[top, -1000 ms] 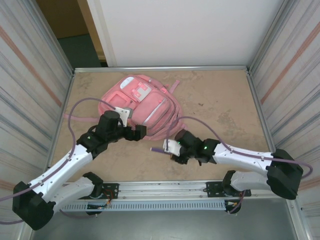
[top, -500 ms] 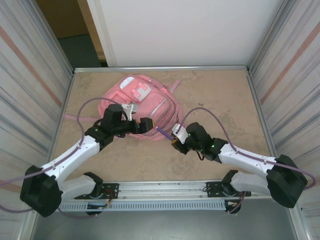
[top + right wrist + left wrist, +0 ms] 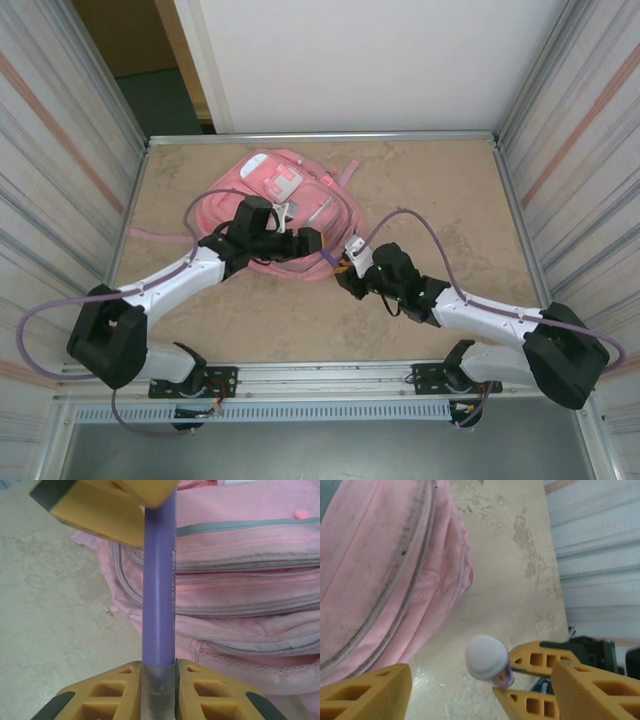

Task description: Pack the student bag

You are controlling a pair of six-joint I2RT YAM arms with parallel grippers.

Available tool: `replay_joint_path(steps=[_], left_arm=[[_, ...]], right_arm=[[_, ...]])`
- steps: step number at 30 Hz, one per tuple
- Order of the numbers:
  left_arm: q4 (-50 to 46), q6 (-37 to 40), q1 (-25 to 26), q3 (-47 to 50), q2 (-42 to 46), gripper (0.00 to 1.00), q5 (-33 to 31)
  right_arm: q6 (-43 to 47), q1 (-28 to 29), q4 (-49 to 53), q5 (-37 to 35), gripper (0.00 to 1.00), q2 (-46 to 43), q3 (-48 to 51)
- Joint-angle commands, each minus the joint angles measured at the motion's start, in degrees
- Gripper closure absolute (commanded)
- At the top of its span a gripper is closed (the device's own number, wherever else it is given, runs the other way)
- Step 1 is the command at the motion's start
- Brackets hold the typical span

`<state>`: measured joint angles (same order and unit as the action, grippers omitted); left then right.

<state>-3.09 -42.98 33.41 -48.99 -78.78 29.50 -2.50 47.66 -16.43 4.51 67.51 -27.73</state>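
I see a mottled beige tabletop (image 3: pixel 450 200), walled on the left and right by ribbed metal panels (image 3: pixel 60 150). A white board (image 3: pixel 380 60) closes the far side, and an aluminium rail (image 3: pixel 330 375) runs along the near edge. The large pink fabric student bag (image 3: pixel 325 205) lies flat on the far-left part of the tabletop, front pockets up. My left arm reaches across its near side. The left tool (image 3: pixel 312 242) is spread wide above the bag's near-right part. The right tool (image 3: pixel 345 262) is clamped on a slim purple plastic pen (image 3: pixel 328 257). The pen's rounded free end sits between the left tool's yellow fingers (image 3: pixel 370 692), with the bag's zippered side just behind it. Loose purple cables (image 3: pixel 410 225) arc over both arms.
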Motion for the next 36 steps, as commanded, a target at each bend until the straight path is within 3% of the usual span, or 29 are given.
replay_joint_path(steps=[1, 8, 10, 18, 25, 28, 31, 36], left_arm=[[7.3, -4.3, 0.4, 0.7, 0.5, 0.41, 0.6], [4.1, -0.7, 0.6, -1.1, 0.6, 0.79, 0.2], [2.6, 0.3, 0.6, -1.6, 0.5, 0.84, 0.2], [2.2, 2.5, 1.0, -0.9, 1.0, 0.87, -1.1], [-5.0, 11.2, 0.6, -5.0, 1.7, 0.87, 3.0], [-8.1, 16.6, 0.7, -5.9, 3.5, 0.91, 2.0], [-4.7, 20.5, 0.5, -4.5, 5.3, 0.93, 4.8], [-4.5, 25.8, 0.4, -5.5, 5.8, 0.93, 10.5]], right_arm=[[-2.0, 1.1, -5.1, -0.4, 0.8, 2.8, -1.3], [-3.3, 1.6, -7.9, 0.2, 0.79, 6.4, -3.0], [-3.4, 1.6, -7.4, 0.1, 0.78, 5.5, -3.0], [-4.0, -0.2, -5.4, 4.6, 0.69, 2.1, -3.2], [-12.1, -11.3, 6.9, 32.0, 0.53, 6.1, -13.7], [-11.3, -13.0, 11.7, 37.3, 0.5, 7.3, -16.1], [-8.8, -13.0, 15.3, 45.8, 0.49, 9.0, -17.8], [-8.7, -12.5, 15.1, 49.1, 0.5, 9.9, -17.6]])
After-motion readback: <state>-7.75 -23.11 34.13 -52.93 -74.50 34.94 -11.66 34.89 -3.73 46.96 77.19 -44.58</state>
